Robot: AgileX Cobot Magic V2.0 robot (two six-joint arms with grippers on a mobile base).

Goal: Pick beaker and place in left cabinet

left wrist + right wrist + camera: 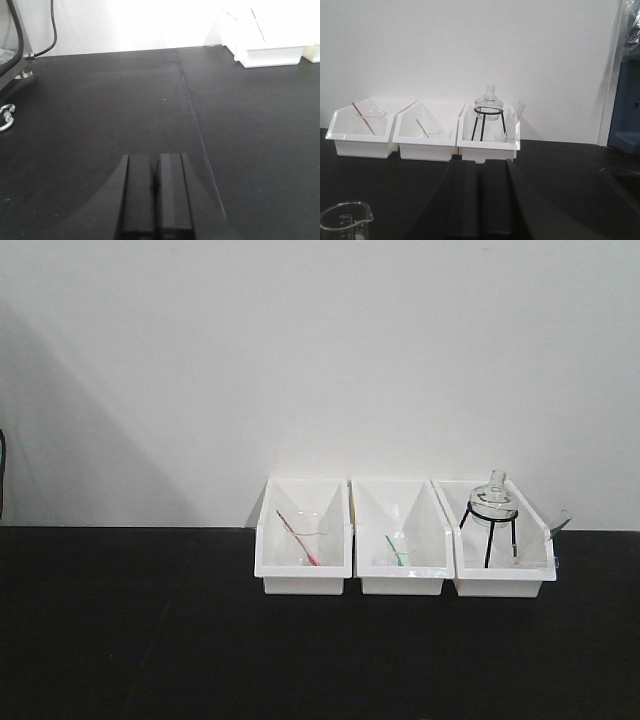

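The beaker (345, 220), clear glass with a spout lip and printed marks, stands upright on the black table (570, 170) at the bottom left corner of the right wrist view, partly cut off by the frame edge. My right gripper (480, 162) is shut and empty, to the right of the beaker and apart from it. My left gripper (155, 157) is shut and empty, low over the bare black table (100, 110). The left cabinet is partly in view. Neither gripper nor the beaker shows in the front view.
Three white plastic bins (400, 540) stand in a row against the white wall. The right one holds a round flask on a black tripod (493, 510); the others hold small glassware with coloured rods. A dark-framed object and a cable (50, 35) are at the left.
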